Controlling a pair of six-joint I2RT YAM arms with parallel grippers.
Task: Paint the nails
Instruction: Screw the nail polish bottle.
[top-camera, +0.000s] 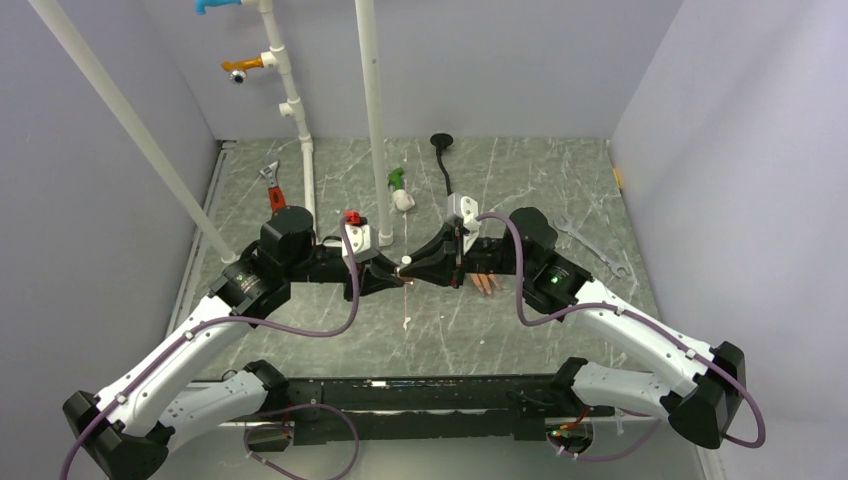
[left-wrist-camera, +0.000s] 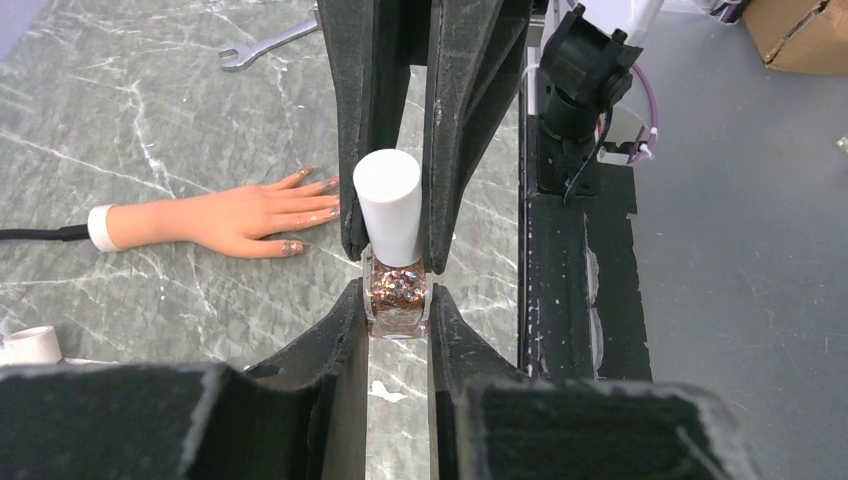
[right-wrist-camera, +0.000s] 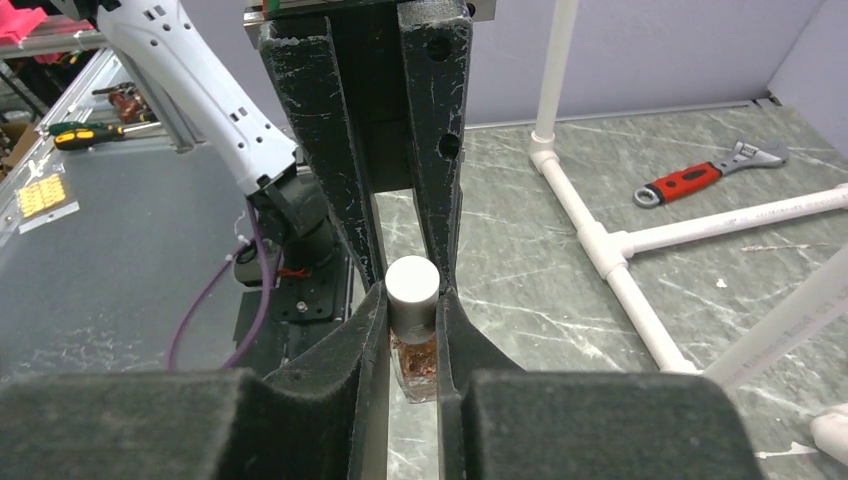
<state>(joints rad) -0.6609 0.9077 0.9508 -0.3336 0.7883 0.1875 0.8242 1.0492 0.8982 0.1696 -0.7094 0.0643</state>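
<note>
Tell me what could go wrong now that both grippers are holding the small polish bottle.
1. The left gripper clamps only the slim glass bottle. If the right gripper, shut on the white cap, twists, the bottle may turn or slip out.
2. The mannequin hand lies on the table close to both grippers. A swing of either arm could push it and shift the nails.

Fingers (right-wrist-camera: 335, 375) tight on white cap (right-wrist-camera: 412, 283)

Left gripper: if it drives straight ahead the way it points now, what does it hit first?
The right gripper, almost at once: it faces the left gripper head-on, shut on the white cap of the polish bottle the left holds.
</note>
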